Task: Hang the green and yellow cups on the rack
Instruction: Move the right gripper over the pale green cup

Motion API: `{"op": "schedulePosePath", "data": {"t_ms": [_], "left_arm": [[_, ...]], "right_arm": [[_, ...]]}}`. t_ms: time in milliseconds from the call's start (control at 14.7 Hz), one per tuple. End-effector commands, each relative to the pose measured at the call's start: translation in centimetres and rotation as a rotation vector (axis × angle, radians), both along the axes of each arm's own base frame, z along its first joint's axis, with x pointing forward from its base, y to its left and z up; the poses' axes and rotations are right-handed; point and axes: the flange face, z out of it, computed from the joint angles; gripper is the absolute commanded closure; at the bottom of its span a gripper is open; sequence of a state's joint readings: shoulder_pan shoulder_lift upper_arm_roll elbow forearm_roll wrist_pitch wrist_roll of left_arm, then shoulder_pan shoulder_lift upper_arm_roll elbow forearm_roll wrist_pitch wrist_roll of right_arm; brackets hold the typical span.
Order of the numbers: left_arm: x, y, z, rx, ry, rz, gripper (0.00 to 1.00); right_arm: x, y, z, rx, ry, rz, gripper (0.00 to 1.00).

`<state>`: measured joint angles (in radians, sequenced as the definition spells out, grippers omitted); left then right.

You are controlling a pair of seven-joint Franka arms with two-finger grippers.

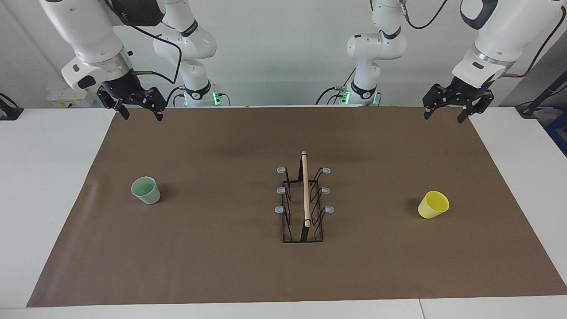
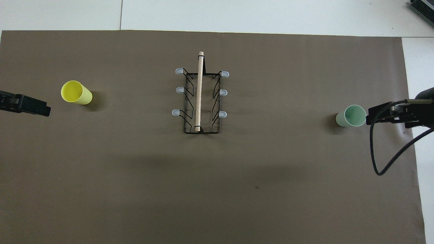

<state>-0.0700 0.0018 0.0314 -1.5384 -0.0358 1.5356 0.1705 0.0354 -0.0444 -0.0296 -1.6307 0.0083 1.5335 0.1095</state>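
The rack (image 1: 304, 201) stands mid-mat with all six pegs bare. The green cup (image 1: 146, 190) is toward the right arm's end, the yellow cup (image 1: 433, 204) toward the left arm's end, both standing upright, well apart from the rack. Both likely handle as light, stiff, smooth plastic (tapered, so slip-prone); pinch across the wall near the rim. The left gripper (image 1: 444, 114) and right gripper (image 1: 141, 114) hang raised with fingers apart, holding nothing.
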Motion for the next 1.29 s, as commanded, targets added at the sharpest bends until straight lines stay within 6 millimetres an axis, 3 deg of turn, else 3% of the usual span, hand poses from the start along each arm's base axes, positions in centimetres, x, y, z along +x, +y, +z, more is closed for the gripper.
{"op": "schedulePosePath", "data": {"t_ms": [0, 678, 882, 1221], "left_arm": [[-0.5, 0.1, 0.2, -0.005, 0.001, -0.004, 0.0], [-0.5, 0.1, 0.2, -0.005, 0.003, -0.004, 0.0], [-0.5, 0.1, 0.2, -0.005, 0.003, -0.004, 0.0], [-0.5, 0.1, 0.1, -0.004, 0.006, -0.004, 0.0]], "right_arm": [[0.0, -0.1, 0.3, -0.02, 0.007, -0.006, 0.0], [-0.6, 0.0, 0.8, 0.001, 0.008, -0.006, 0.0], [0.1, -0.3, -1.8, -0.02, 0.01, 0.059, 0.0], [6.6, -0.6, -8.9, -0.079, 0.046, 0.1, 0.0]]}}
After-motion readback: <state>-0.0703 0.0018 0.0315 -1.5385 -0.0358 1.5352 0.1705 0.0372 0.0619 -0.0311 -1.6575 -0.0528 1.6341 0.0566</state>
